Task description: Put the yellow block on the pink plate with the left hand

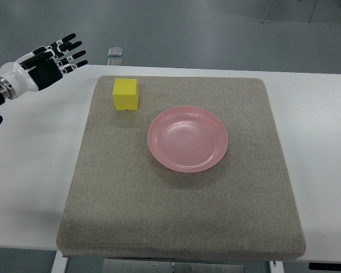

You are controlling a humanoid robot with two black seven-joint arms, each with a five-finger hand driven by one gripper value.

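Simply yellow block (125, 94), notched underneath.

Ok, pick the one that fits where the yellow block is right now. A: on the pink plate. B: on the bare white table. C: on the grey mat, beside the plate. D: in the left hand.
C: the yellow block rests on the grey mat, apart from the pink plate, with the left hand open and away from it.

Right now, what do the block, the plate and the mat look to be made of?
Block: probably foam or sponge, matte yellow with soft edges. Plate: likely plastic, smooth pink with a faint sheen. Mat: seemingly felt or woven fabric, with a speckled grey-beige, dull surface.
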